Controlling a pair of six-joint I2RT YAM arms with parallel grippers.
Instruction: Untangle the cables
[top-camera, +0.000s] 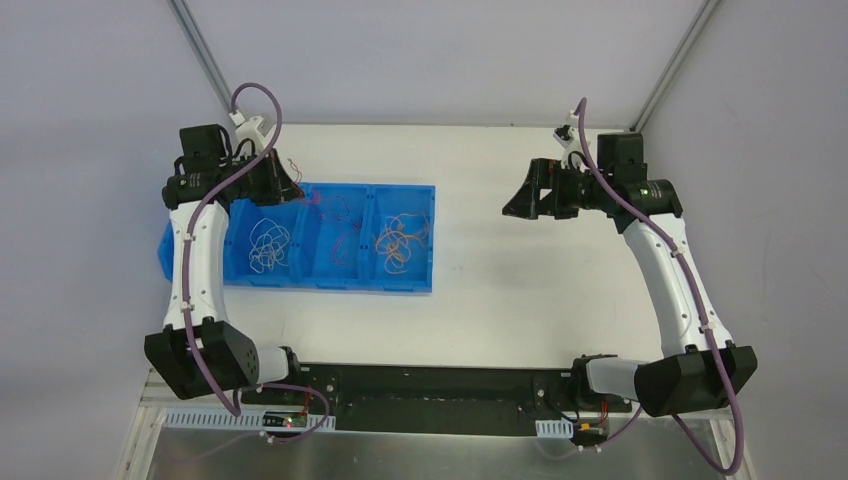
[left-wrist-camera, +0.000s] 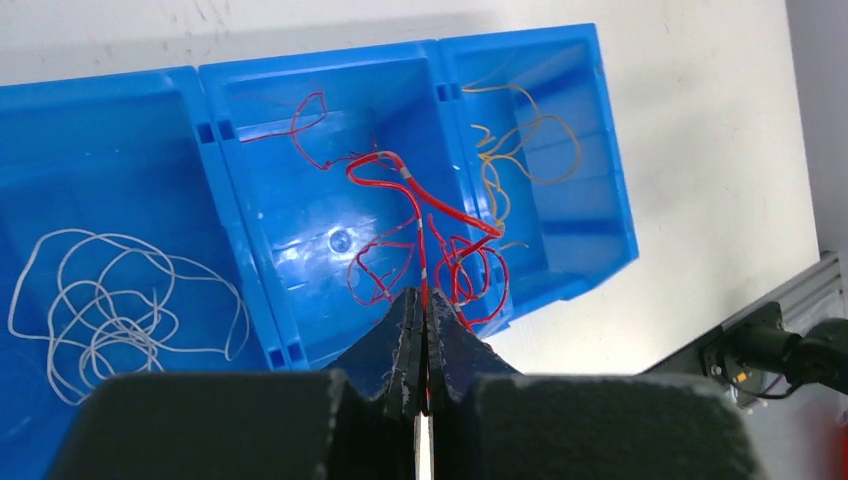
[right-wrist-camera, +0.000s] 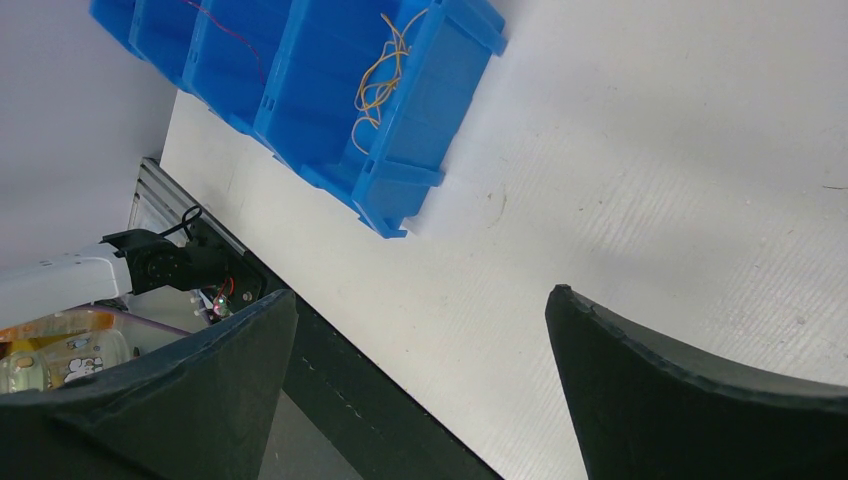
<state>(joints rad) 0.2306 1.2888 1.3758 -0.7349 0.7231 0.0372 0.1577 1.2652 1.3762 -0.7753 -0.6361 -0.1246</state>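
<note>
Item: left gripper (left-wrist-camera: 422, 300), black 2-finger type, jaws pressed together on 1 hair-thin red strand that runs from between the fingertips up into the clump of curly red cables (left-wrist-camera: 440, 215). Location of clump: directly ahead of the fingertips, held up in the air above the blue moulded-plastic bin (left-wrist-camera: 236, 200), which shows 3 compartments in the wrist view; the clump's nearest loops hang in the air over the wall on the gripper's side. 1 compartment to the gripper's left: a loose coil of thin white cables (left-wrist-camera: 110, 310). 1 compartment to its right: thin orange and yellow cables (left-wrist-camera: 520, 150). Item: right gripper (right-wrist-camera: 420, 292), same type, jaws spread wide, holding nothing, above the bare white table (right-wrist-camera: 650, 150), the bin well apart from it, ahead of its fingers and off to the side. Hazards, assessed: (1) the pinched strand looks looped through its neighbours, so a pull would likely move the whole red clump rather than 1 cable and tighten any knot. (2) Trailing loops may catch the divider to the right and fall among the orange and yellow cables, mixing the colours. (3) The strand is very thin and may slide out of the pinch under load. (4) A snag on a wall could drag or tip the light bin. (5) The right gripper is too far off to hold the clump.
</note>
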